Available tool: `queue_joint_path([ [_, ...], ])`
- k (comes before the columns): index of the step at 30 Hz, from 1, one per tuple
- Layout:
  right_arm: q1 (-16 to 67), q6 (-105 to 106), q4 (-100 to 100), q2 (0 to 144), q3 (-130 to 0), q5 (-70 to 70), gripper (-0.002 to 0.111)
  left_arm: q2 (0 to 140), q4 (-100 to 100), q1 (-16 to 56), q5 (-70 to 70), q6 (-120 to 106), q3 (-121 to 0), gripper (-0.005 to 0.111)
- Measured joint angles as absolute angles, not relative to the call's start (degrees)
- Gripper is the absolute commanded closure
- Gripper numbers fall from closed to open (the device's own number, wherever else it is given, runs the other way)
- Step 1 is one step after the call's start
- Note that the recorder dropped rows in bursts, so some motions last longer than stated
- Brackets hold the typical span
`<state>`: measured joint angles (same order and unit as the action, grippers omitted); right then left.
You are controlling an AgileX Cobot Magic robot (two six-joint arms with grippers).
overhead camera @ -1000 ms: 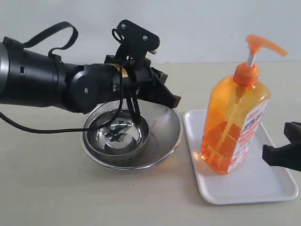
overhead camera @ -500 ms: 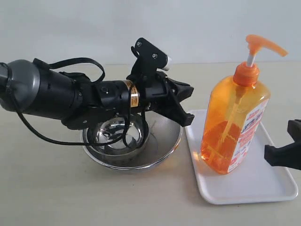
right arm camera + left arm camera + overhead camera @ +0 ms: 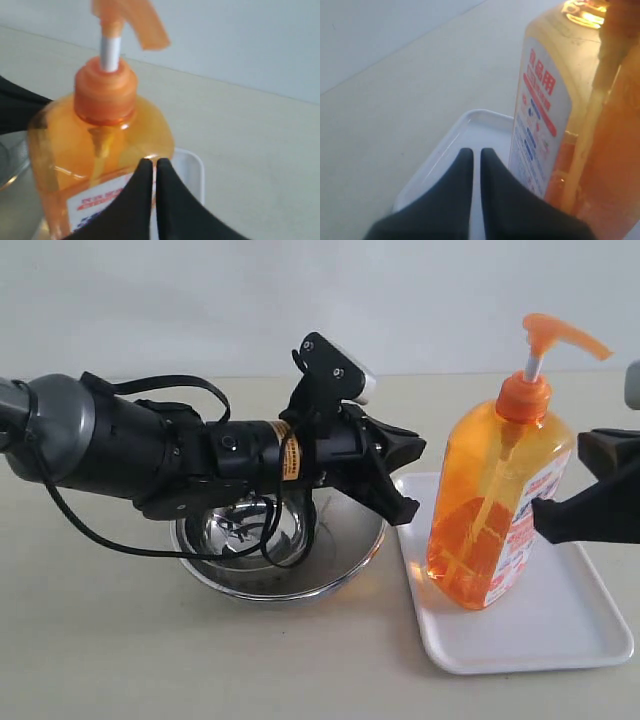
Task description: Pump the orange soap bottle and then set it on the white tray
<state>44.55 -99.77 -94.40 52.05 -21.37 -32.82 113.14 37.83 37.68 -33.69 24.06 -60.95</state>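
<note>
1. Pale wall behind a beige bench (image 3: 100, 660); two black arms reach in from opposite sides.
2. Left gripper (image 3: 472, 151): jaws pressed together and holding nothing. They point at the labelled side of the bottle, near it, with no contact visible.
3. Right gripper (image 3: 151, 161): jaws closed to a thin slit and empty. They sit close to the bottle's shoulder, below the pump collar; whether they touch it cannot be told.
4. Orange soap bottle (image 3: 490, 510): upright on the tray, at the end nearer the bowl, with its pump head raised on the white stem.
5. White tray (image 3: 520, 660): flat on the bench, just beside a steel bowl (image 3: 340, 560) that lies under the left arm.
6. Progress, as a judgement: the placing appears met, since the bottle stands on the tray. The pumping cannot be confirmed, because the head is up and neither gripper rests on it. If it is not yet done, a downward press on the head remains.
</note>
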Motion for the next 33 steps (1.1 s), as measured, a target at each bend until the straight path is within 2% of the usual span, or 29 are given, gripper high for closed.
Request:
queue_joint_path([
  [8, 43.0, -93.5, -88.4, 52.1, -21.6, -33.8, 0.109, 113.1, 38.2, 37.7, -34.9, 24.3, -60.9, 0.102],
  [14, 29.8, -91.3, -87.8, 52.2, -21.6, -22.0, 0.109, 113.1, 38.7, 37.7, -36.4, 25.0, -60.9, 0.102],
  [21, 14.4, -89.5, -88.9, 57.5, -21.7, 0.0, 0.109, 113.2, 41.2, 37.7, -37.7, 26.1, -60.9, 0.102],
  [24, 12.1, -89.2, -89.4, 60.6, -22.7, 3.7, 0.109, 113.2, 41.3, 37.7, -37.7, 26.3, -60.9, 0.102],
  [33, 11.9, -86.7, -89.6, 65.4, -27.2, 7.1, 0.109, 113.2, 42.6, 37.7, -37.7, 27.3, -60.9, 0.102],
])
